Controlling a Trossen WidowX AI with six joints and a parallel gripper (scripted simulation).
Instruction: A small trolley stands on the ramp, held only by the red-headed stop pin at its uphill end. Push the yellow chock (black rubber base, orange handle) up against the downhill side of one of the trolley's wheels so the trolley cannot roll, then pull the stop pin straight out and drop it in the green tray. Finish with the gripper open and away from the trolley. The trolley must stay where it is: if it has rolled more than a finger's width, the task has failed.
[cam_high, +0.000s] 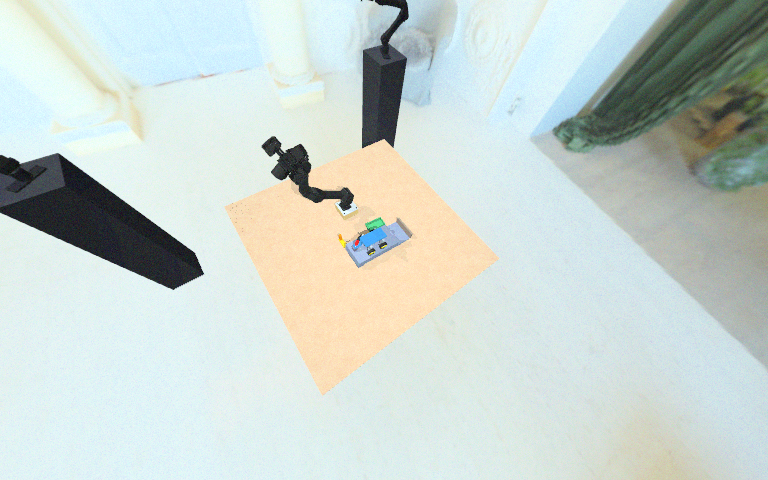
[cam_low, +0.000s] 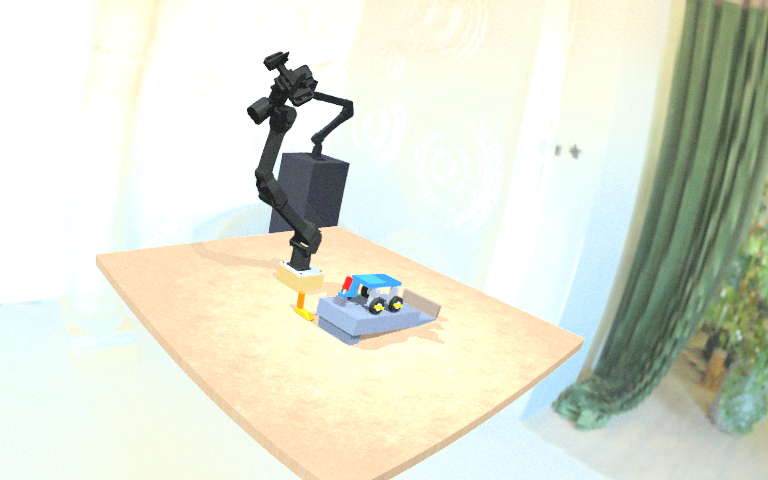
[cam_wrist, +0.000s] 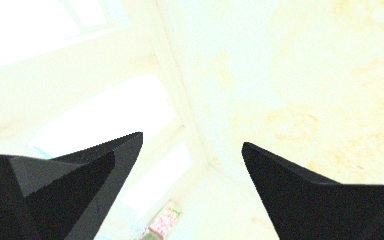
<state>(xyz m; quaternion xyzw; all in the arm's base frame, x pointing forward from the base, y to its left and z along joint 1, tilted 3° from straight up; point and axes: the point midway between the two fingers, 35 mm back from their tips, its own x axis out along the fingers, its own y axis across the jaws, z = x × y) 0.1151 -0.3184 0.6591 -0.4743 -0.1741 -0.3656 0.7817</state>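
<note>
I see my one gripper (cam_wrist: 192, 142) raised high, fingers spread wide with nothing between them. Far below it sits one trolley (cam_low: 373, 287) on one ramp (cam_low: 362, 319), four wheels I think. One red pin (cam_low: 346, 285) stands at its uphill end. One chock (cam_low: 303, 305) rests just beside the ramp. One tray (cam_high: 374, 224) lies behind the trolley.

Top and exterior views both frame the table (cam_high: 317, 316) distantly; wrist view faces the ceiling.
</note>
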